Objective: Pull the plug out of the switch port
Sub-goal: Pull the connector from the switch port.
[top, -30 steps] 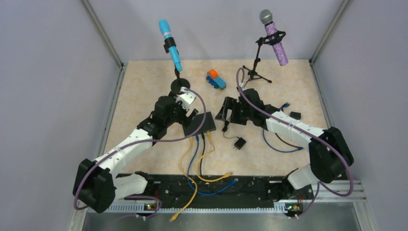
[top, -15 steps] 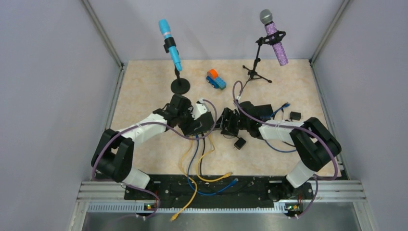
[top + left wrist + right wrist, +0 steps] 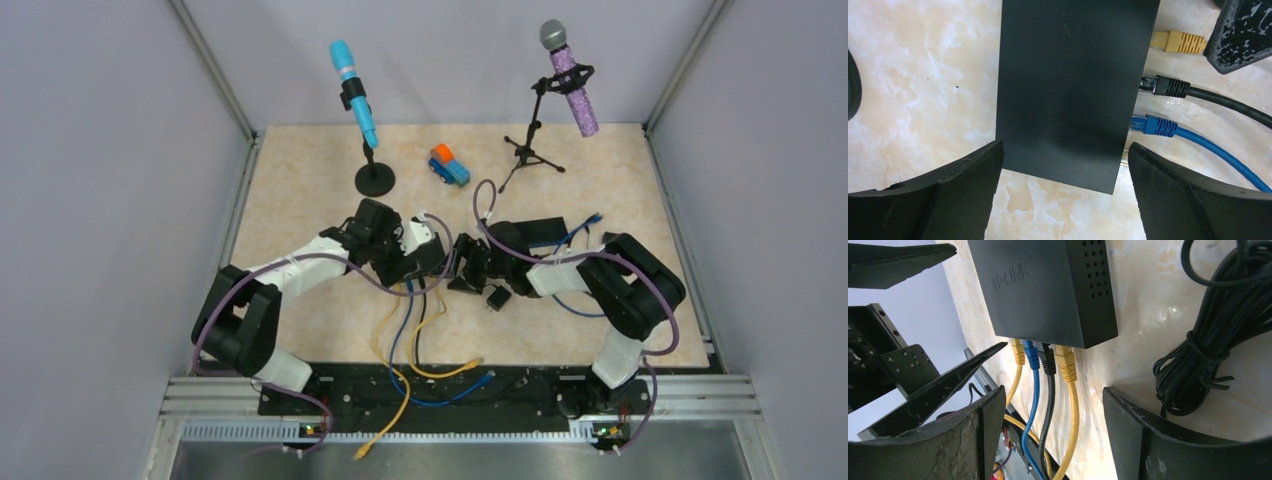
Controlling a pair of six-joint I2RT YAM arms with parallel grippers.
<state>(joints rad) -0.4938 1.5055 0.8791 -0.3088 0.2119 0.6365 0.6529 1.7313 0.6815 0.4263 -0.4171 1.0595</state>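
Both arms have converged on the black rectangular plastic switch (image 3: 1068, 85). Left tool (image 3: 1064, 155), wide open, straddles it, likely for bracing; right tool (image 3: 1050, 400), open and empty, frames the seated coloured cable plugs (image 3: 1045, 357) at its 6 o'clock edge.

We can read just one name, TP-LINK. It is in raised letters on top of the black network switch (image 3: 1043, 290), near its middle.

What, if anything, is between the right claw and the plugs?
Nothing visible. The open right gripper directly faces the four plugs in the switch; only their own cables run between its jaws.
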